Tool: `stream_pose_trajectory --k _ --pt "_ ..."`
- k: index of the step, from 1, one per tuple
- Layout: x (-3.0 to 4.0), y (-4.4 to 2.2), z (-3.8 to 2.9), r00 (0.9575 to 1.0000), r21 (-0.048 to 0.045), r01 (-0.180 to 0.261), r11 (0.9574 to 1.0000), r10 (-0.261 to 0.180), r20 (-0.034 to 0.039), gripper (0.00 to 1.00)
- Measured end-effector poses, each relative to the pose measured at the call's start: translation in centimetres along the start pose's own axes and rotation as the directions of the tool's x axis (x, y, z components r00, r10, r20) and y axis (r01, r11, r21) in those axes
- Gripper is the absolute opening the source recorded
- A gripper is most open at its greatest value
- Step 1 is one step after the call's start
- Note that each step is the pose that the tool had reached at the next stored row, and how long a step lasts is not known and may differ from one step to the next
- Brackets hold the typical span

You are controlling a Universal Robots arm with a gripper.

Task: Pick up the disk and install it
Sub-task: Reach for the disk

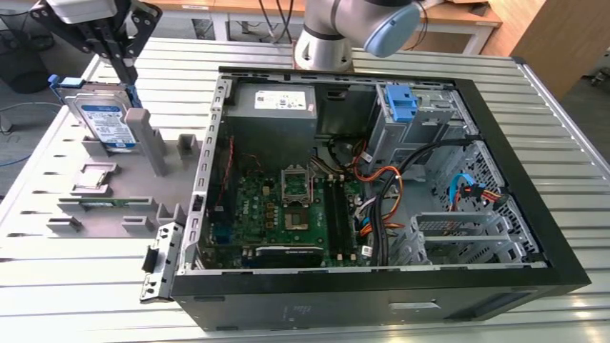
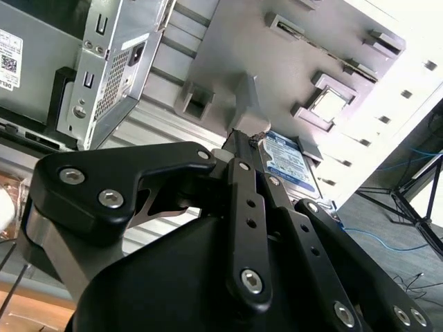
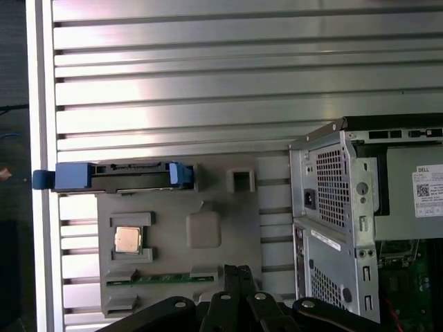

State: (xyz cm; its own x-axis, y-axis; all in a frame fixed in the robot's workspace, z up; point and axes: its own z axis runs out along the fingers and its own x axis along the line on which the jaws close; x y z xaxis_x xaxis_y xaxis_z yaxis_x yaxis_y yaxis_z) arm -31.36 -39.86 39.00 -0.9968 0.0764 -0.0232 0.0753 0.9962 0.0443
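Slatted metal forms the surface (image 1: 76, 271), which carries an open computer case (image 1: 381, 304) and, toward the exterior view's left, a grey parts fixture (image 1: 114, 214). The disk (image 1: 103, 120) stands on edge in a slot at the far end of that fixture, its white-and-blue label facing the camera and its blue rail bracket framing it, just beside an upright grey post (image 1: 143, 139). From above, the first wrist view shows the disk (image 3: 118, 176) edge-on. A processor chip (image 3: 128, 239) and a memory stick (image 3: 163, 279) lie in other pockets of the fixture. The hand (image 1: 128, 71) hangs just above the disk's top edge, apart from it, with its black fingers (image 3: 239, 277) clenched together on nothing. In the second wrist view the hand's tip (image 2: 239, 138) lies near the post and the disk (image 2: 291, 162).
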Motion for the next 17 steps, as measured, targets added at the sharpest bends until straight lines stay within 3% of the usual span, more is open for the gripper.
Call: stream_pose_trajectory --k 11,17 --pt "1.77 -0.12 0.30 1.0000 0.0000 0.000 1.0000 0.000 0.0000 0.11" --pt "1.97 -0.14 0.31 1.0000 0.0000 0.000 1.0000 0.000 0.0000 0.11"
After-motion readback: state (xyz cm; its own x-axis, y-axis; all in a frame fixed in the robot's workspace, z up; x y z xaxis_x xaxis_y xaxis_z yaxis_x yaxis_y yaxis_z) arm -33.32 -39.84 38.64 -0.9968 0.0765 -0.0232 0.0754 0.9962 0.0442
